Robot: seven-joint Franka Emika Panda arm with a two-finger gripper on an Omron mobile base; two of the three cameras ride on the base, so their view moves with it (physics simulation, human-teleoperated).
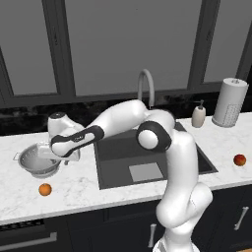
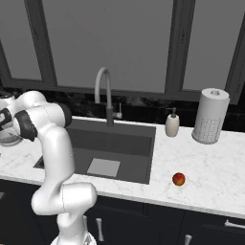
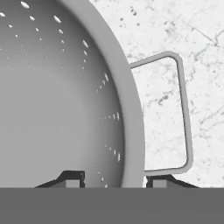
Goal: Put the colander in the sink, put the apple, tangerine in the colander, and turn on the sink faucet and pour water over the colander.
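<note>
Left base view: the arm reaches left across the white marble counter (image 1: 113, 189) and the gripper (image 1: 58, 158) sits down at the near rim of the colander (image 1: 35, 161), which stands on the counter left of the sink (image 1: 120, 147). The tangerine (image 1: 45, 189) lies in front of the colander, apart from it; the apple (image 1: 239, 160) is far off, right of the sink. The faucet (image 1: 145, 84) stands behind the basin.

Right base view: the apple (image 2: 178, 179) rests on the counter right of the sink (image 2: 112, 139), near a soap bottle (image 2: 172, 125) and a paper-towel roll (image 2: 211, 116).

Hand view: the fingertips (image 3: 73, 178) straddle the colander (image 3: 57, 96) rim beside its wire handle (image 3: 183, 113), one tip inside the bowl, one outside (not yet closed on the wall).

Step in hand: gripping the colander, first of the task.

Gripper state: open astride the rim, as far as I can judge.

Next move: close on the rim, then lift the colander clear of the counter and carry it right, over the sink edge, down into the basin.
</note>
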